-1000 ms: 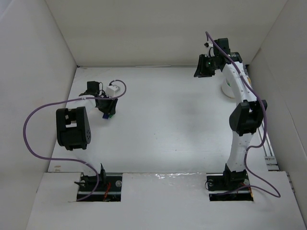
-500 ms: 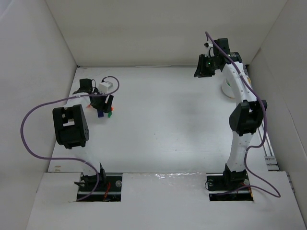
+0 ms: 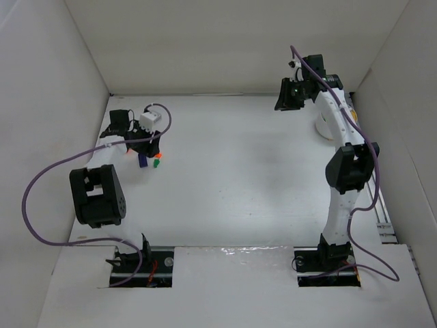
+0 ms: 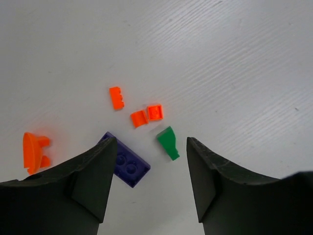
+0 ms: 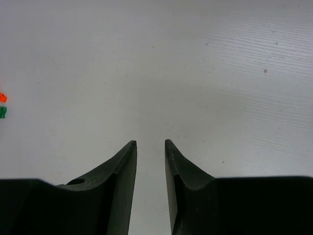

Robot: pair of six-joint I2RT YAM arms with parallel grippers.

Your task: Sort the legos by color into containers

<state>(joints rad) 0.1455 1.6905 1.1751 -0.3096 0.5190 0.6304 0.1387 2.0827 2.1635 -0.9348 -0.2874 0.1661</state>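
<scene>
Hovering over the legos point(image 4: 154, 111) far-left on table point(image 4: 234, 58), L gripper point(image 4: 150, 141) had jaws spread, empty; green lego point(image 4: 167, 143) lay betw. tips, long axis crosswise to closing line; R arm point(image 3: 341, 167) well apart.

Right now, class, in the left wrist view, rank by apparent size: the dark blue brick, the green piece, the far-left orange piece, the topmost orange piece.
1. dark blue brick, largest even with a corner hidden
2. far-left orange piece
3. green piece, only a little smaller
4. topmost orange piece
</scene>
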